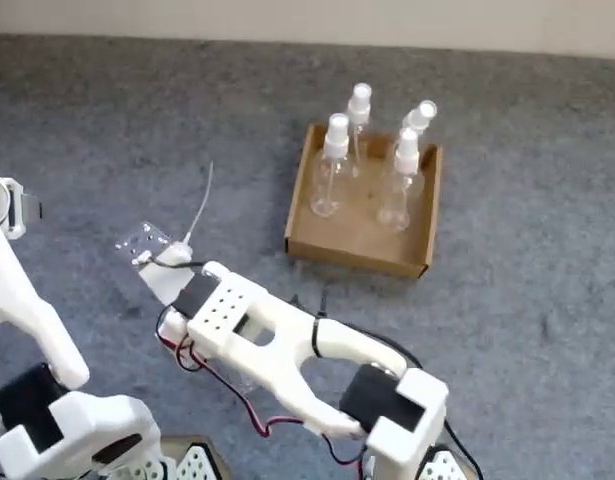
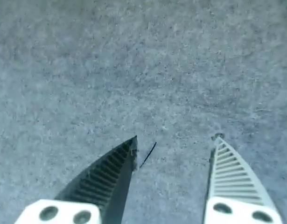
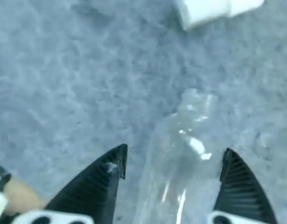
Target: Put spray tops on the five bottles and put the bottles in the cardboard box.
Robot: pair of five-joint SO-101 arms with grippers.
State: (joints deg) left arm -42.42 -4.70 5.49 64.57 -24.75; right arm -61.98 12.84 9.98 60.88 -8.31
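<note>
1. Right tool: jaws apart, straddling the uncapped bottle lying on the table; spray top just beyond its tips.
2. Left tool: jaws apart above the table.
3. Cardboard box, holding four capped bottles, stands well apart from either tool.

Open floor inside the cardboard box's near wall, four upright bottles behind.
</note>
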